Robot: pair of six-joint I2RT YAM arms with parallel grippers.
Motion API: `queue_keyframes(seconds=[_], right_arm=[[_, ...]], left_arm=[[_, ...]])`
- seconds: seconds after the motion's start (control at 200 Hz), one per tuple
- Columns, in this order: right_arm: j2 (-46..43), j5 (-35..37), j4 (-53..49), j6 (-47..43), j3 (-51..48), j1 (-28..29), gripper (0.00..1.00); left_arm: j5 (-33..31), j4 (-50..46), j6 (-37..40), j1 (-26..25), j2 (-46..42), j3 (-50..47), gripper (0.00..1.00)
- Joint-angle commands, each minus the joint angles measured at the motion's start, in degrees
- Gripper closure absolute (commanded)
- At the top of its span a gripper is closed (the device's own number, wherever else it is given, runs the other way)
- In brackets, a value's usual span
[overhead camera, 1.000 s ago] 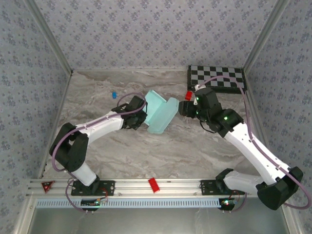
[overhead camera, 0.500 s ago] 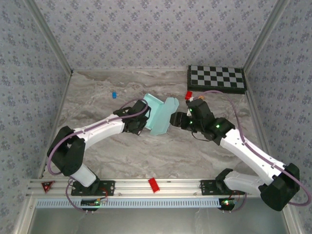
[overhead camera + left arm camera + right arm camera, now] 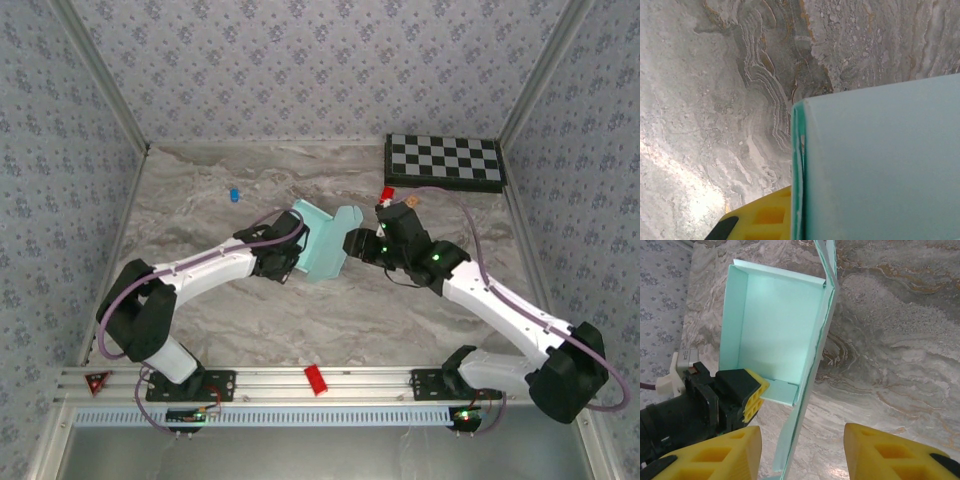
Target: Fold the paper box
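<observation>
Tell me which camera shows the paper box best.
The right wrist view: the box lies open to it, showing its floor, folded walls and a loose flap. The top external view shows it small, from above. The left wrist view shows one blank panel and an edge, too close to read.

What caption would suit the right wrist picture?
Open right gripper faces the pale blue card box pinched by the left gripper.

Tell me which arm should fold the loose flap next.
Right. The left claw is shut on the paper box, steadying it; the right claw is open, with the loose flap still beyond its fingers.
</observation>
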Motion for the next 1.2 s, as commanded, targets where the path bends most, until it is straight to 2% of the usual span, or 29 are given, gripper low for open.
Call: queue_keyframes(seconds=[0.0, 0.31, 0.575, 0.775, 0.915, 1.109, 1.194], right_arm=[[0.88, 0.34, 2.05, 1.7, -0.77, 0.74, 0.55], [3.0, 2.36, 1.33, 2.83, -0.7, 1.46, 0.7], [3.18, 5.89, 0.18, 4.16, -0.08, 2.16, 0.88], [4.09, 9.45, -3.28, 3.71, 2.63, 3.36, 0.96], [5.34, 11.71, -6.15, 3.3, 4.84, 4.1, 0.97], [6.86, 13.64, -8.15, 3.16, 6.9, 4.82, 0.98], [7.48, 14.28, -9.03, 3.15, 7.88, 5.01, 0.98]], left_arm=[[0.43, -1.15, -6.02, -0.57, -1.79, -0.28, 1.0], [1.1, -0.31, -6.85, -0.95, -1.61, -0.76, 1.0], [1.88, 0.46, -7.72, -1.06, -1.5, -1.48, 1.0], [2.71, 1.43, -8.18, -1.25, -1.16, -1.86, 1.0], [3.59, 2.73, -8.22, -1.21, -0.92, -2.41, 1.0], [5.09, 3.54, -7.48, -1.22, -0.07, -1.87, 0.89], [5.71, 3.61, -7.07, -1.21, 0.15, -1.76, 0.75]])
